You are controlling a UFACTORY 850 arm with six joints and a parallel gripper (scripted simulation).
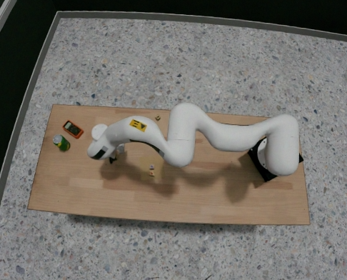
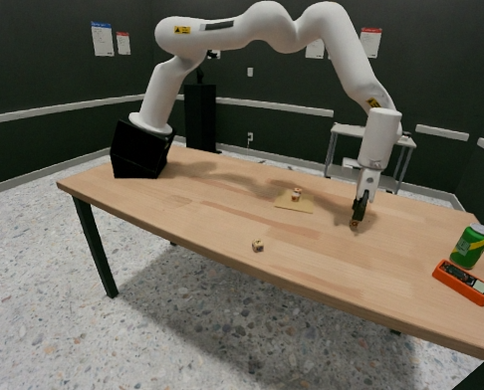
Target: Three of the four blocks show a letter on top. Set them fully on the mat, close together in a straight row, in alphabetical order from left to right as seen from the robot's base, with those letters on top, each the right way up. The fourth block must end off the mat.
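Observation:
A tan mat (image 2: 295, 202) lies near the middle of the table; it also shows in the overhead view (image 1: 152, 168). Two small blocks (image 2: 296, 194) sit close together on it, seen from above as one (image 1: 151, 166) beside the other (image 1: 151, 173). A third block (image 2: 257, 245) (image 1: 158, 117) lies alone near a long table edge, off the mat. A fourth, orange-sided block (image 2: 354, 224) lies off the mat beyond it. My gripper (image 2: 359, 213) points straight down, open, with its tips just above this block. In the overhead view the gripper (image 1: 113, 158) hides that block. The letters are too small to read.
A green can (image 2: 470, 245) and an orange hand-held device (image 2: 463, 282) stand near the table end beyond the gripper, also seen from above (image 1: 61, 142) (image 1: 73, 128). The arm's black base (image 2: 137, 149) is at the opposite end.

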